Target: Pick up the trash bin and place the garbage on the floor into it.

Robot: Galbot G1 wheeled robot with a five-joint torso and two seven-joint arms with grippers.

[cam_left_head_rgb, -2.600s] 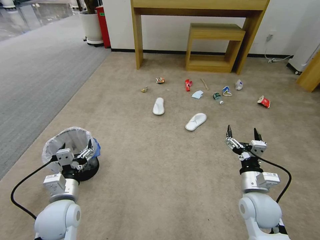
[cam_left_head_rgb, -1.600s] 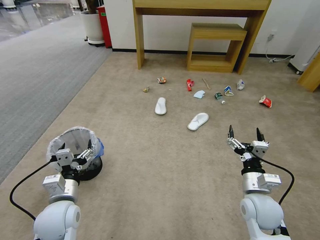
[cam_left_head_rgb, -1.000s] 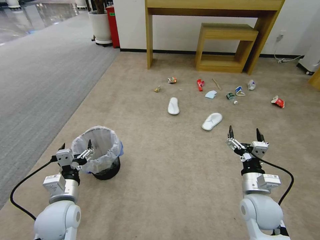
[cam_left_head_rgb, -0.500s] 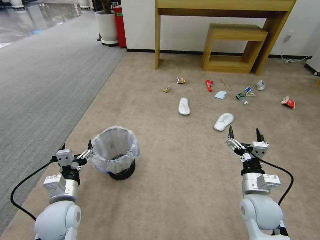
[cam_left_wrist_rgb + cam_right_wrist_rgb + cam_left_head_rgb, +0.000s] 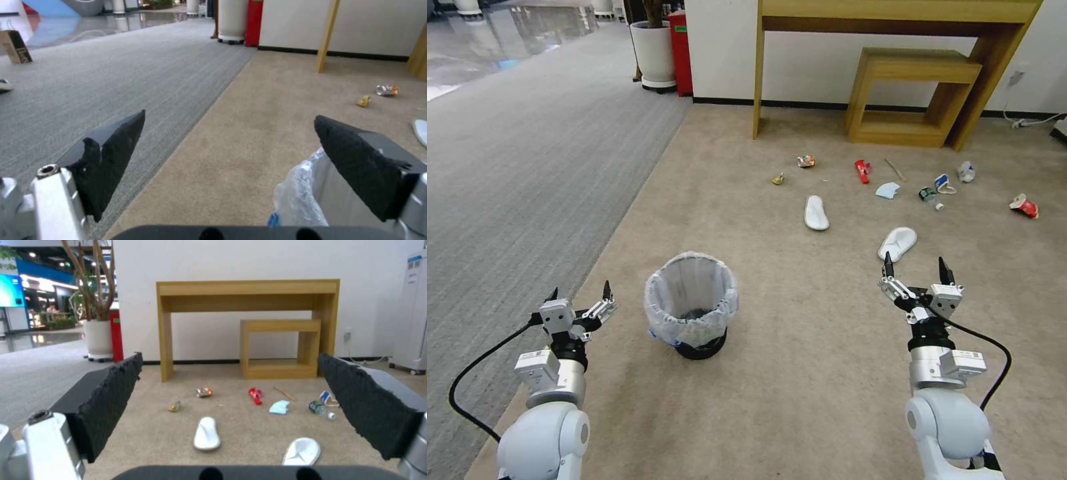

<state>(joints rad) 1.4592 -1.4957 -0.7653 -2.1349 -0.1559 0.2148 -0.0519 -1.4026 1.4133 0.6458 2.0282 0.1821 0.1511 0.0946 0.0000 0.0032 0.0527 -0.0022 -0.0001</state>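
Observation:
The trash bin (image 5: 691,303), black with a crinkly white bag, stands upright on the beige floor (image 5: 800,373). My left gripper (image 5: 579,291) hangs open just left of it, touching nothing; the left wrist view shows that gripper (image 5: 229,116) with the bag's edge (image 5: 298,196) beside one finger. My right gripper (image 5: 914,261) is open and empty, near one white slipper (image 5: 898,243). Farther off lies the garbage: another slipper (image 5: 817,213), a crushed can (image 5: 806,161), a red wrapper (image 5: 862,171), a blue mask (image 5: 888,191), a bottle (image 5: 928,195) and paper cups (image 5: 1024,206).
A wooden desk (image 5: 758,80) with a low wooden shelf (image 5: 920,93) under it stands against the far wall behind the litter. Grey striped carpet (image 5: 514,167) runs along my left. A white planter (image 5: 655,53) and a red box (image 5: 682,50) stand at the wall's corner.
The whole head view has shifted right, so the camera has turned left. The bin, earlier under my left gripper, now stands to that gripper's right. Both arms keep their pose.

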